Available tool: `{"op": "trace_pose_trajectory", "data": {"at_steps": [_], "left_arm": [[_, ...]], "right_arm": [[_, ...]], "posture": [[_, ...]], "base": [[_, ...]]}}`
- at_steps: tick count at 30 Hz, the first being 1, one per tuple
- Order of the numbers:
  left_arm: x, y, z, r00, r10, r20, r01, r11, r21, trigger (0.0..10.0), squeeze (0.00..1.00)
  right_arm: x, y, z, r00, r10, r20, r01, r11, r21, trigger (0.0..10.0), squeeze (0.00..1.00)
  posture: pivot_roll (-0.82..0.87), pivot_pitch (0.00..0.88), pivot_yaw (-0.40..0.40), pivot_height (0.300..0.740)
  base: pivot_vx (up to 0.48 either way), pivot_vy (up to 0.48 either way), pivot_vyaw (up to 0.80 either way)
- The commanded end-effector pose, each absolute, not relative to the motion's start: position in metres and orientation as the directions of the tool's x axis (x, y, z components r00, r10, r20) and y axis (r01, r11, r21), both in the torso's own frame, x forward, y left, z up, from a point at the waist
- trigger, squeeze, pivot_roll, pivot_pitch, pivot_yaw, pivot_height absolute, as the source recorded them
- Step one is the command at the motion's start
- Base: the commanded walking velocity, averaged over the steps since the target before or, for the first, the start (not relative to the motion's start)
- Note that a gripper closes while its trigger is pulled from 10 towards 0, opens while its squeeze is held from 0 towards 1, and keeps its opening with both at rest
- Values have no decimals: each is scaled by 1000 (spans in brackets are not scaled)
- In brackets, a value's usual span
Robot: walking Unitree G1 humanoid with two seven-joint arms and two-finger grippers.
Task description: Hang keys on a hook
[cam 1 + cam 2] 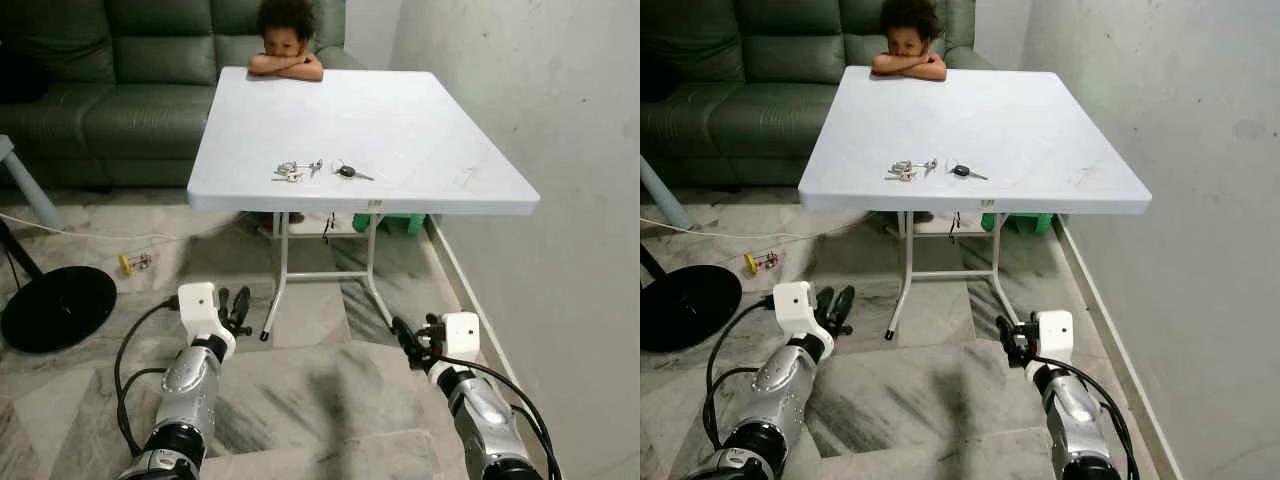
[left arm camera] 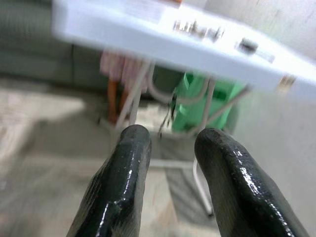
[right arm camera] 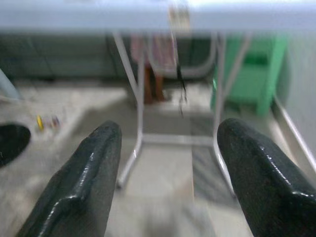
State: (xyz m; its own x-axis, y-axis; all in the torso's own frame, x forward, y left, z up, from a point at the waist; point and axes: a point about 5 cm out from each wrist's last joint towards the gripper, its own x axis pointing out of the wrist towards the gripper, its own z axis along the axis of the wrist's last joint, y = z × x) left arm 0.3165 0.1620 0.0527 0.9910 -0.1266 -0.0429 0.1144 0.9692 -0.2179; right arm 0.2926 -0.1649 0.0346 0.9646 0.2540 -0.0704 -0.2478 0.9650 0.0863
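The left gripper (image 1: pixel 235 306) is held at about the height of the table top, with its two black fingers (image 2: pixel 121 187) a little apart and nothing between them. The right gripper (image 1: pixel 408 340) is at about that height too, with its fingers spread wide and empty. Both point ahead at the white table (image 1: pixel 420 115), I think because the robot is getting ready to reach forward.

Up ahead of both grippers, well apart from them, a bunch of silver keys (image 1: pixel 293 170) lies flat near the front edge of the table. Just beside the bunch, toward the right gripper's side, lies one key with a black head (image 1: pixel 350 172). The keys are near that edge, so they look easy to reach.

Under the table, past the grippers, are thin white table legs (image 1: pixel 283 270) and a green stool (image 3: pixel 256 74).

A child leans on folded arms at the far side of the table, in front of a dark green sofa (image 1: pixel 130 80). I cannot find a hook anywhere. The keys are not picked up yet.
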Motion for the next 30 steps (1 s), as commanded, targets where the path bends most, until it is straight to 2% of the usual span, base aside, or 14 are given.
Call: {"op": "trace_pose_trajectory", "data": {"at_steps": [1, 2, 6, 7, 14, 19, 24, 26, 30], "left_arm": [[316, 159, 63, 989, -147, 34, 151, 966, -209, 10000, 0], [313, 159, 71, 985, -150, 83, 164, 967, -197, 10000, 0], [307, 157, 77, 981, -155, 117, 176, 963, -204, 10000, 0], [297, 157, 82, 979, -142, 144, 171, 962, -214, 10000, 0], [275, 159, 91, 981, -113, 160, 148, 962, -229, 10000, 0], [263, 161, 97, 983, -110, 149, 145, 957, -249, 10000, 0], [267, 164, 110, 986, -93, 140, 131, 948, -289, 10000, 0], [272, 164, 112, 992, -86, 87, 106, 960, -258, 10000, 0], [276, 163, 120, 989, -91, 114, 118, 960, -255, 10000, 0]], "right_arm": [[294, -163, 49, 962, 274, 17, -275, 959, 68, 10000, 0], [292, -161, 57, 957, 280, 68, -284, 957, 57, 10000, 0], [286, -158, 63, 951, 291, 107, -299, 952, 65, 10000, 0], [277, -153, 70, 947, 289, 140, -300, 952, 60, 10000, 0], [254, -147, 83, 942, 285, 180, -300, 952, 66, 10000, 0], [243, -153, 95, 941, 280, 187, -295, 954, 51, 10000, 0], [246, -162, 101, 954, 246, 170, -254, 967, 24, 10000, 0], [252, -162, 101, 963, 237, 130, -240, 971, 7, 10000, 0], [256, -161, 108, 961, 234, 145, -239, 971, 17, 10000, 0]], "posture": [[78, 0, -55, 740], [78, 0, -55, 740], [78, 0, -55, 740], [78, 0, -56, 740], [78, 0, -52, 740], [85, 0, -54, 740], [89, 0, -57, 740], [90, 0, -56, 740], [89, 0, -55, 740]], "base": [[0, 0, 0], [0, 0, 0], [0, 0, 0], [0, 0, 0], [0, 0, 0], [0, 0, 0], [0, 0, 0], [0, 0, 0], [0, 0, 0]]}}
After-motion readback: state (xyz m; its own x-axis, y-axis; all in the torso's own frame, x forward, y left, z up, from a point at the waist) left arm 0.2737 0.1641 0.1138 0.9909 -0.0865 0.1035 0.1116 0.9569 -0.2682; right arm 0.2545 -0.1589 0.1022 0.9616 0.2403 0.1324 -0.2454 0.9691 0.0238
